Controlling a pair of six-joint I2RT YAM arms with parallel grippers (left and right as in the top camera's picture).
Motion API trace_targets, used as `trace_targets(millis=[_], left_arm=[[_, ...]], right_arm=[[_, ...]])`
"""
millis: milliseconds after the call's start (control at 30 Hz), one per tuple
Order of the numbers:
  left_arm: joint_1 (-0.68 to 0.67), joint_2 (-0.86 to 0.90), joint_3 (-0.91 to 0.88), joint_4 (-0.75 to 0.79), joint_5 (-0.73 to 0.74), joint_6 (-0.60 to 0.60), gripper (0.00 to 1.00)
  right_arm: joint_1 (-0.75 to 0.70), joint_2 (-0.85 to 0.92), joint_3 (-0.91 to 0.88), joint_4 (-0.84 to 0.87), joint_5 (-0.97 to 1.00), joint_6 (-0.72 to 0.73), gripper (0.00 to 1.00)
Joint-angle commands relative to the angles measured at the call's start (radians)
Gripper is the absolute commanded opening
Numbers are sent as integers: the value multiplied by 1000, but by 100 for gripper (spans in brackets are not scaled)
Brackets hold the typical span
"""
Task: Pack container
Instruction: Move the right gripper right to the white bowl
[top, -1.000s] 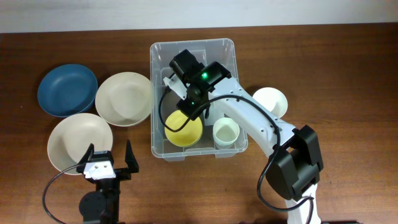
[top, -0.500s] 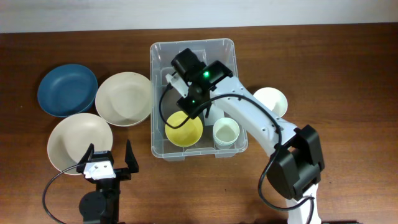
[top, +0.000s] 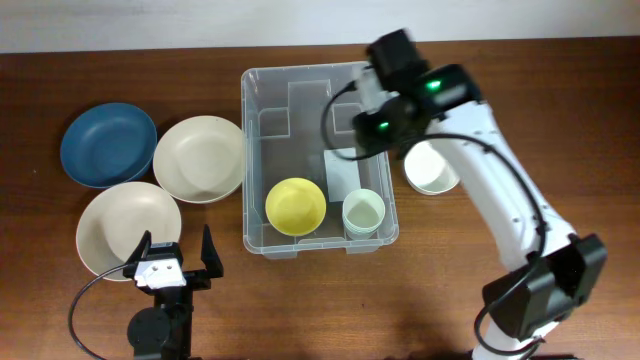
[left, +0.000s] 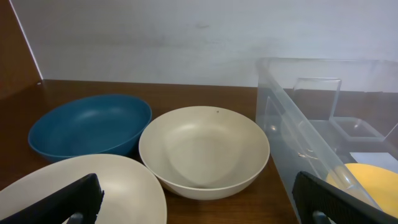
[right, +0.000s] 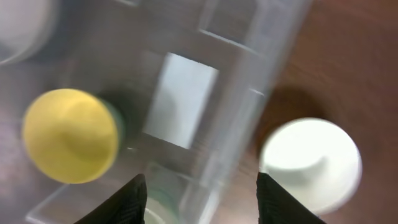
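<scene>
The container is a clear bin at mid-table with a white label on its base. Inside it sit a yellow bowl and a pale green cup. My right gripper hovers above the container's right wall, open and holding nothing. Its wrist view is blurred and shows the yellow bowl, the label and a white bowl between and beyond its fingers. My left gripper rests open at the front left, empty.
A white bowl stands on the table just right of the container. To the left are a blue bowl and two cream bowls. The left wrist view shows the cream bowl beside the container wall.
My right arm has left the yellow bowl lying in the container and swung up and rightward to the container's right wall, its jaws wider. The left arm has not moved.
</scene>
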Motion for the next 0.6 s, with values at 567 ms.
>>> trace_targets(millis=[567], left_arm=[[-6, -8, -8, 2, -7, 13, 100]], right_arm=[[-354, -10, -135, -15, 5, 98, 61]])
